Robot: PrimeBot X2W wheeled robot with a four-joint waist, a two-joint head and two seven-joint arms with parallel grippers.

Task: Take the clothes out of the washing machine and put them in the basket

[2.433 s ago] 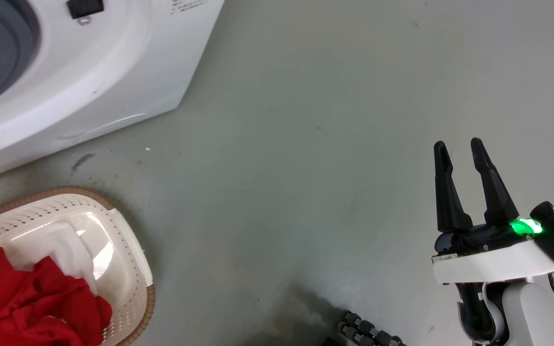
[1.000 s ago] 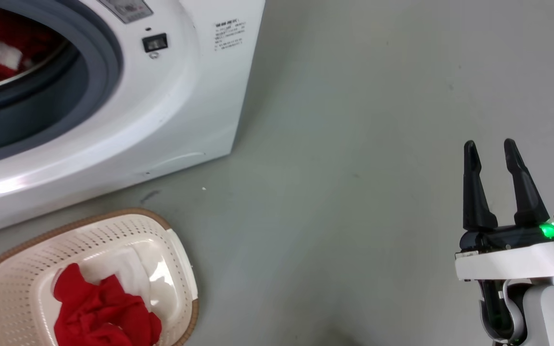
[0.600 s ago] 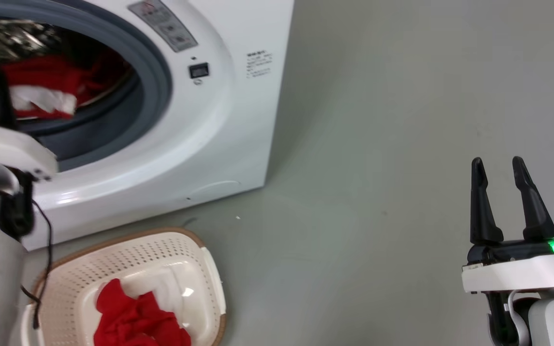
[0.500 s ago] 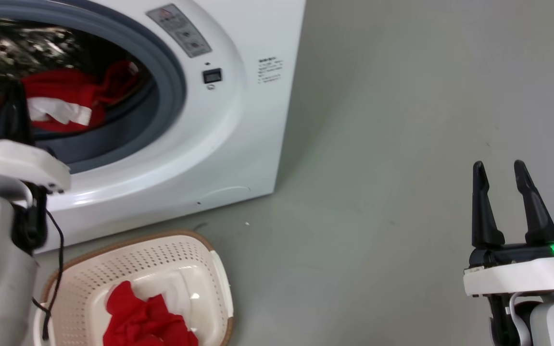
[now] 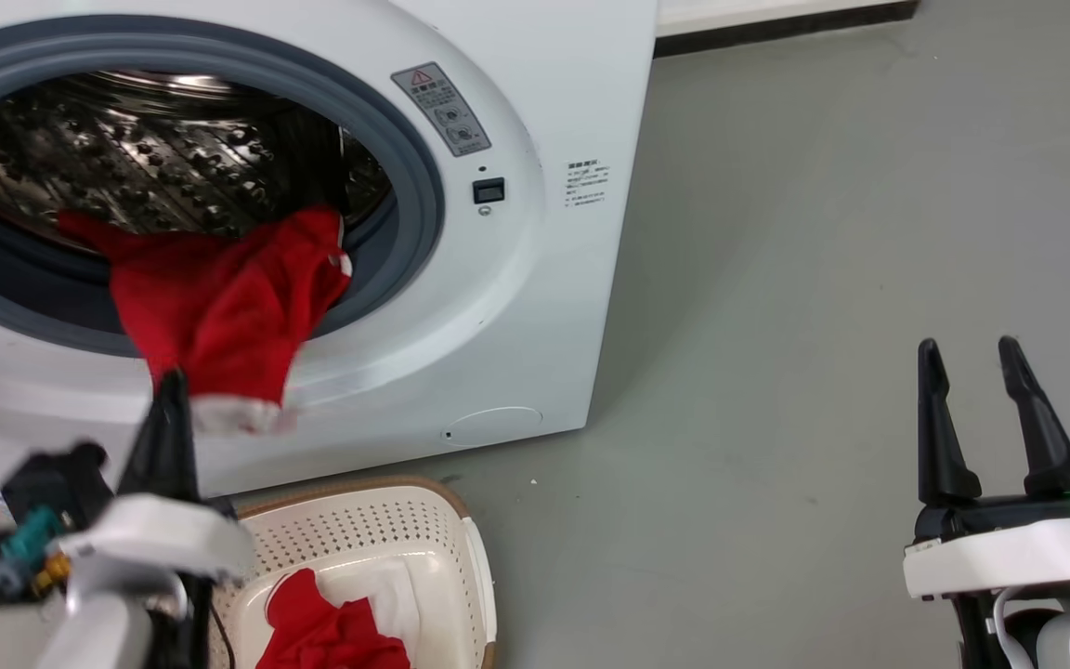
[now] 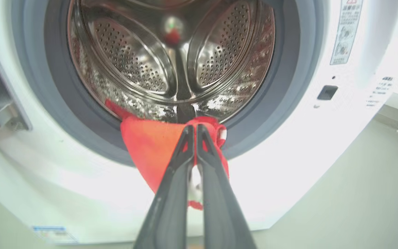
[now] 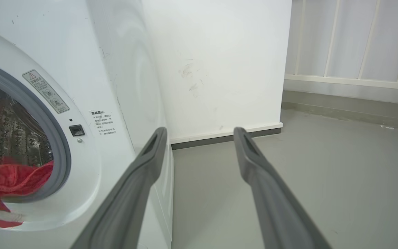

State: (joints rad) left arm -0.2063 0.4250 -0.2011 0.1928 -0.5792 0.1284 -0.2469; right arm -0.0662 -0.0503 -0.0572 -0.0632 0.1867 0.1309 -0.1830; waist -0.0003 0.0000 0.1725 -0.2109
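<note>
Grey floor [image 5: 776,372] was seen before the washing machine [image 5: 535,307], with the basket [image 5: 377,525] set near, below its opening. A red garment [image 5: 219,307] was draped out over the grey rubber ring [image 5: 419,214], its far end inside. It was judged that the fabric could be snagged on that ring, or slipped from a thin pinch and dropped short of the basket. The left gripper [image 6: 195,129] was clamped on the garment's hanging part; the right gripper [image 5: 967,346] was held far right, spread and empty
</note>
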